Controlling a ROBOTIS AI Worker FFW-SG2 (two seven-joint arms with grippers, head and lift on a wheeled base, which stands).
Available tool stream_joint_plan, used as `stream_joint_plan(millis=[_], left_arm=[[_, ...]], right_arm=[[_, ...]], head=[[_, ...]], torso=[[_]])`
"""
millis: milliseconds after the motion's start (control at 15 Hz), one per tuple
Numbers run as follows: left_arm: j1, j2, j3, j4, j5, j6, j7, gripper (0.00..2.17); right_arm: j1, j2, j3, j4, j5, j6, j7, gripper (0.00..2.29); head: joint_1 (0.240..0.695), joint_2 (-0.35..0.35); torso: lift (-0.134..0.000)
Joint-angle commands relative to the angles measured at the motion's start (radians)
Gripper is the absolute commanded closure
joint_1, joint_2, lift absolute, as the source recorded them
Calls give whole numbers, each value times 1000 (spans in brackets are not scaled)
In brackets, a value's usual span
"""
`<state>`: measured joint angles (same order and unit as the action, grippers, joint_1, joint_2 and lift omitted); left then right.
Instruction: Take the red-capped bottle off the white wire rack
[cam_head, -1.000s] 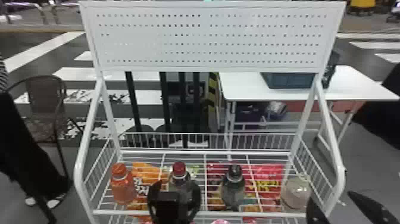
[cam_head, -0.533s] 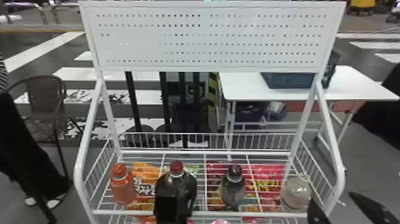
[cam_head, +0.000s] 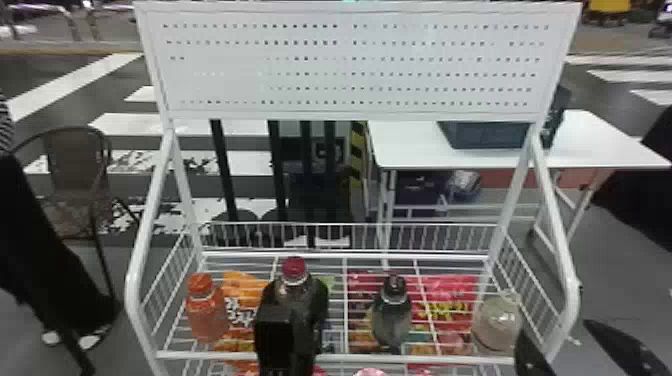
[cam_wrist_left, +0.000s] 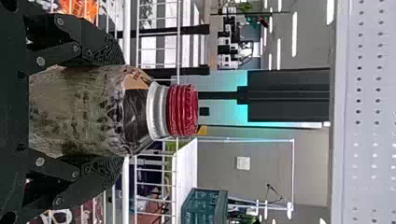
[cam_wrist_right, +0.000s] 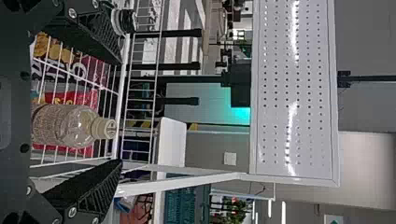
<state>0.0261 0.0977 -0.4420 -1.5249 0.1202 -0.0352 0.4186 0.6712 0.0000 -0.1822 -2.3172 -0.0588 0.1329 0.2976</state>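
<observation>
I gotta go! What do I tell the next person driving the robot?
Left gripper: fingers closed around the red-capped bottle, below its cap.
Right gripper: open and empty, by the rack's right front corner.
Job's things: the bottle is upright at the white wire rack, left of the middle. Its base is hidden, so I can't tell if it's lifted.
Done: bottle gripped.
Left: bring it clear of the rack, probably minding the orange-capped bottle on its left.

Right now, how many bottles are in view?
4, left to right: an orange bottle, the red-capped bottle in the left gripper, a black-capped bottle, a pale bottle. Others may be hidden.
</observation>
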Motion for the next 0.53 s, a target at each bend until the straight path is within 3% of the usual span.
stream_joint_plan(millis=[0,467], left_arm=[[74,25,23,-190,-4,127,6,1774],[399,109,161,-655,-24,231,19,1771]], right_arm=[[-2,1,4,-1,1,1,0,140],[-5,1,10,-2,1,5,0,140]], head=[[499,0],[499,0]], torso=[[0],[0]])
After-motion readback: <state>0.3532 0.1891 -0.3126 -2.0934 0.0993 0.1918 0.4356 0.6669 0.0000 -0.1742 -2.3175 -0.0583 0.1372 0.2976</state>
